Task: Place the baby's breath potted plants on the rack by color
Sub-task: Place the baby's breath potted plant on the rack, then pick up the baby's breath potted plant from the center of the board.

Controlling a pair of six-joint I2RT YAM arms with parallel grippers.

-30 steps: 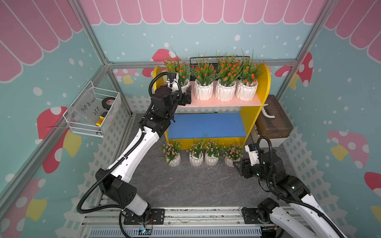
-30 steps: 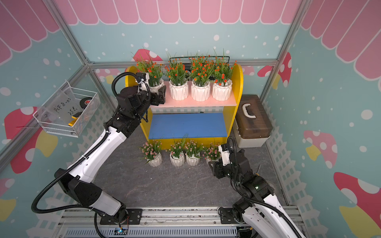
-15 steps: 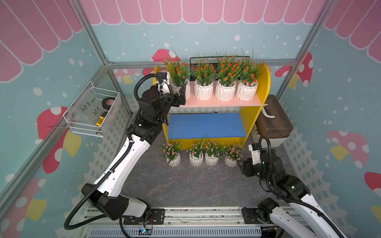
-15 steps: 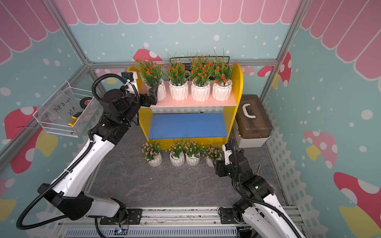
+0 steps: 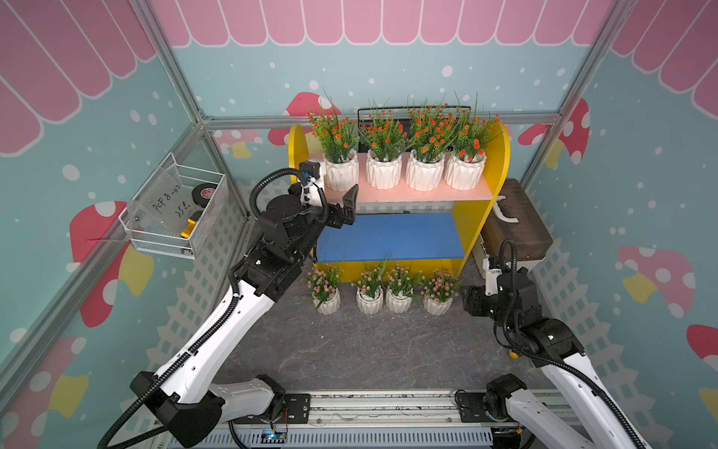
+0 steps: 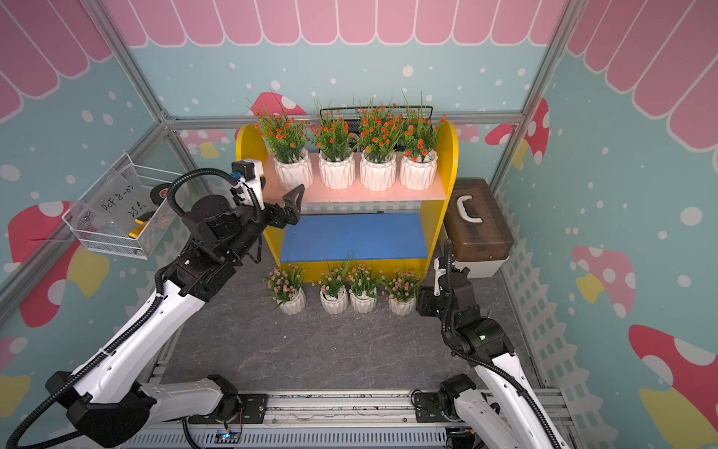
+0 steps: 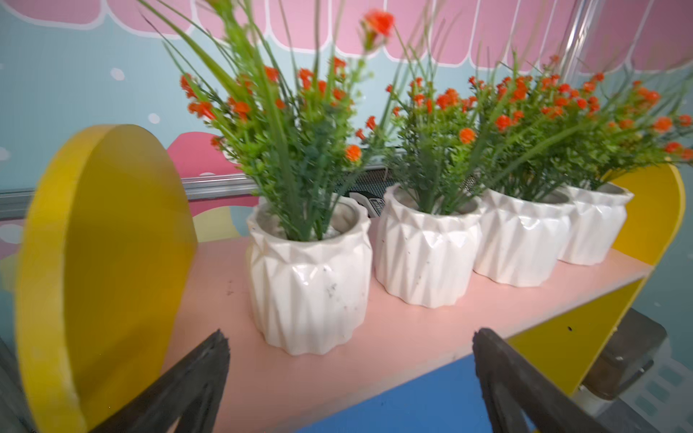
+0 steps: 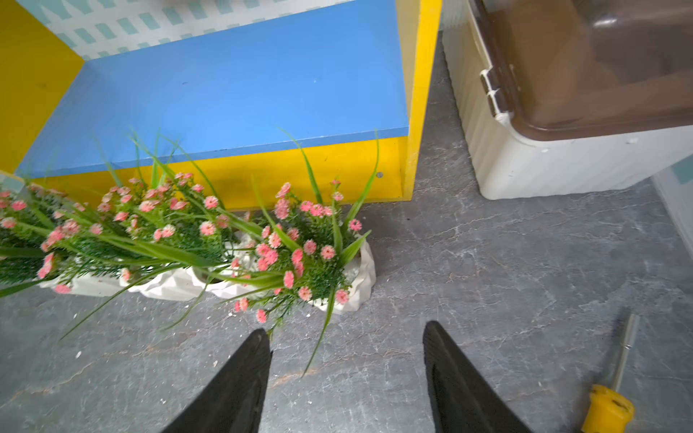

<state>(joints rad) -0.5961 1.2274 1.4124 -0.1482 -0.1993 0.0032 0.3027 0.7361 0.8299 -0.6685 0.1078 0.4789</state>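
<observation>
With four orange plants (image 5: pixel 384 134) lined up on the pink board (image 5: pixel 408 195) of the rack (image 5: pixel 472 221) and the left gripper (image 7: pixel 350 333) spread wide, empty, just off that board's front edge, go for the four pink plants (image 5: pixel 371 282) on the floor (image 5: pixel 349 350) at the rack's foot: lower the right gripper (image 8: pixel 345 328), jaws apart and empty, around the nearest pot (image 8: pixel 364 275) below the sprigs, close squarely, lift upright, set deep on the bare blue board (image 5: pixel 388 237). Steer clear of the white basket (image 5: pixel 155 243) holding a tape roll (image 5: pixel 205 193) and a yellow-handled tool (image 5: pixel 187 230); lidded box (image 5: pixel 516 225) beside the rack shut, contents indiscernible.
</observation>
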